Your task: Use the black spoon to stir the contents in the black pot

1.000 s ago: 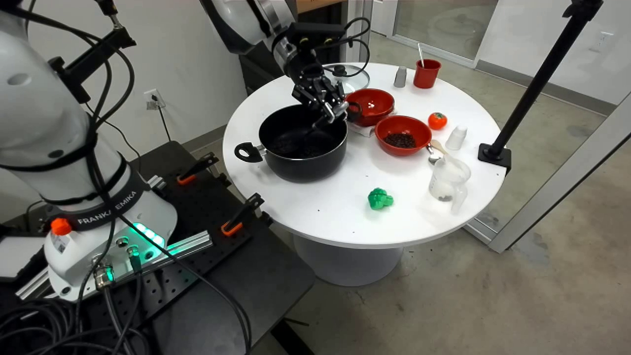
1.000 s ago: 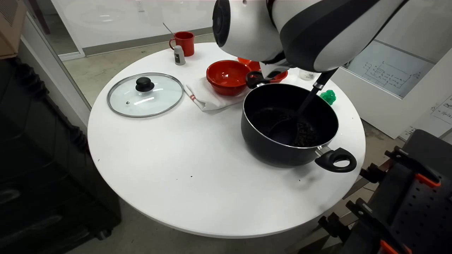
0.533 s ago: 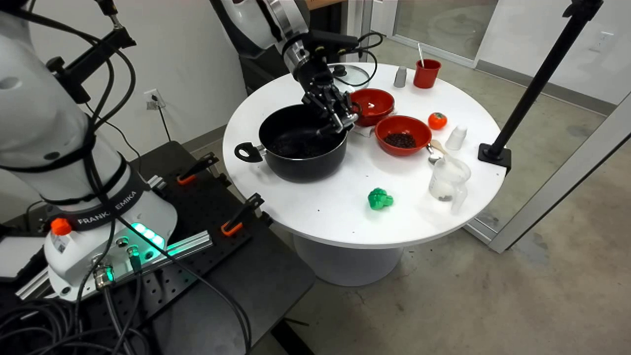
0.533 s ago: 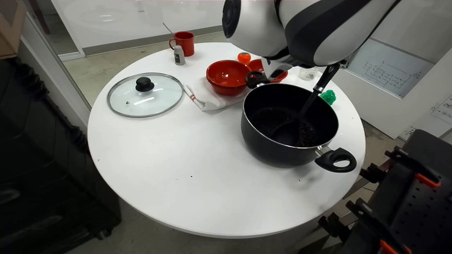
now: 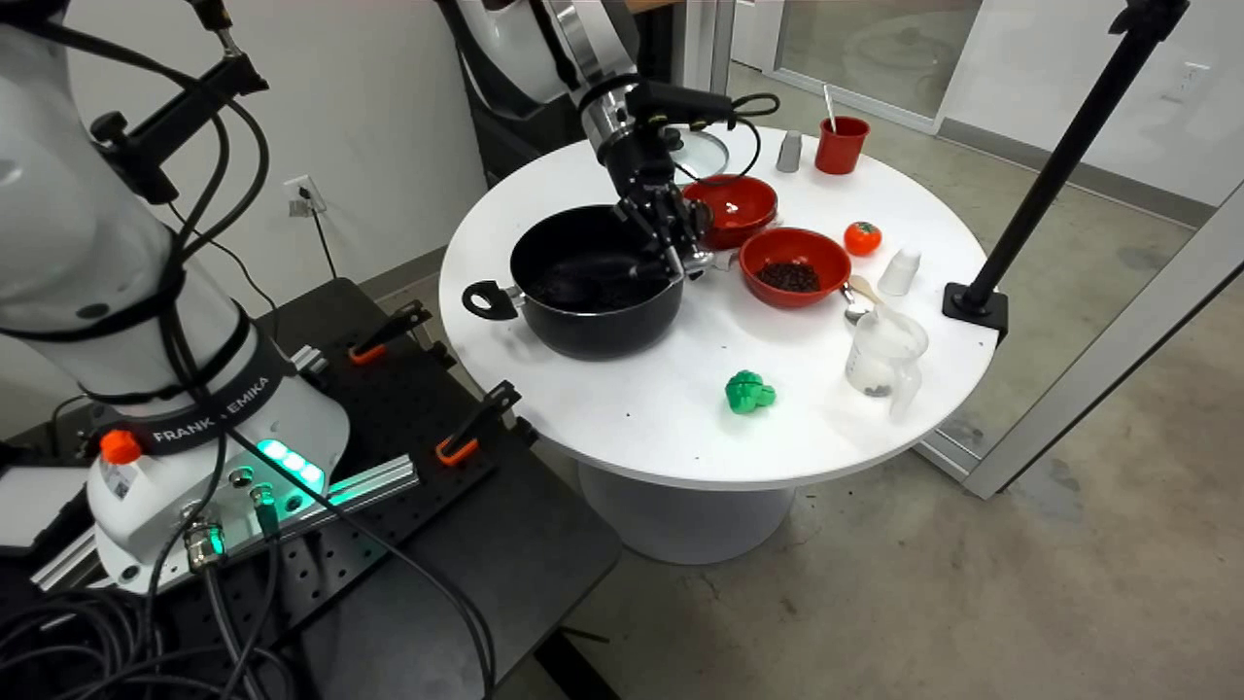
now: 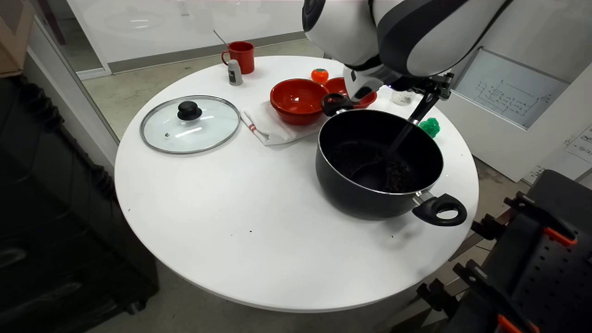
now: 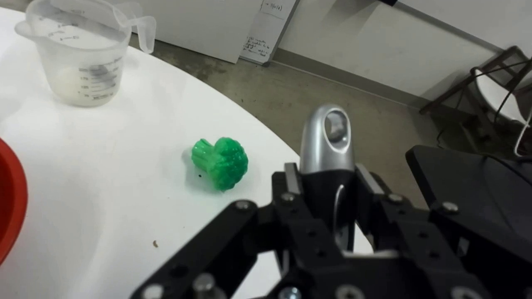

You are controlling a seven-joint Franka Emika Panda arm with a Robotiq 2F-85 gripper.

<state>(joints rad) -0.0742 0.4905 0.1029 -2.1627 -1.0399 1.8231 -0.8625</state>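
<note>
I've got the gripper (image 7: 331,181) clamped on the black spoon (image 6: 403,135), near its handle end. Probably light, stiff, slick-ish; good spot.

I count 1 black pot (image 6: 365,202), 1 black spoon (image 6: 421,111), 1 lid (image 6: 190,126), 1 mug (image 6: 243,58) and at least 2 red bowls (image 5: 731,204) (image 5: 818,249).

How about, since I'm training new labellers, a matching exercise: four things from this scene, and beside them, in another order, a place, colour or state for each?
Things
1. black spoon
2. glass lid
3. red mug
4. broccoli

Place, colour or state
A. bright green
B. held by the gripper, lower end inside the black pot
C. has a thin stick-like thing rising from it
D. lying flat on the white table, off the black pot

Pairs: 1-B, 2-D, 3-C, 4-A.
</note>
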